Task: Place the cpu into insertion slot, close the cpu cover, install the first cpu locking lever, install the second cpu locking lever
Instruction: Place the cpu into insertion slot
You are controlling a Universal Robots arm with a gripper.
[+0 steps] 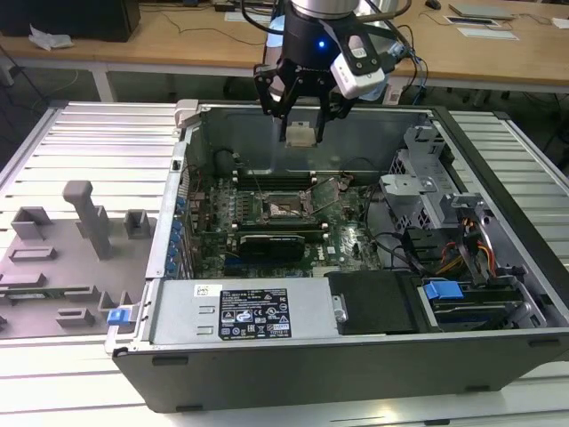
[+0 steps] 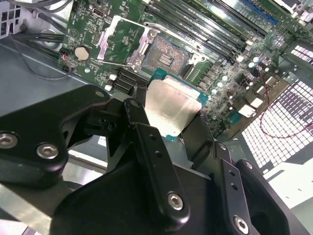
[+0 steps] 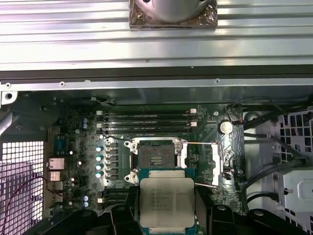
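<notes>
Hanging over the open steel computer case (image 1: 373, 374) in the exterior view, the black gripper (image 1: 300, 123) pinches the cpu (image 1: 300, 136), a small pale square, well above the green board. The insertion slot (image 1: 286, 209) lies bare below.

In the second wrist view, matte black fingers (image 2: 142, 132) clamp opposite edges of the cpu (image 2: 168, 110), whose brushed silvery lid is flat. The cpu cover (image 2: 122, 39), a thin shiny frame, stands flipped open beside the insertion slot (image 2: 168, 56).

In the first wrist view, a green rim edges the grey cpu (image 3: 167, 203), held clear of the square, dark-rimmed insertion slot (image 3: 156, 159) with the cpu cover (image 3: 217, 164) lying alongside.
</notes>
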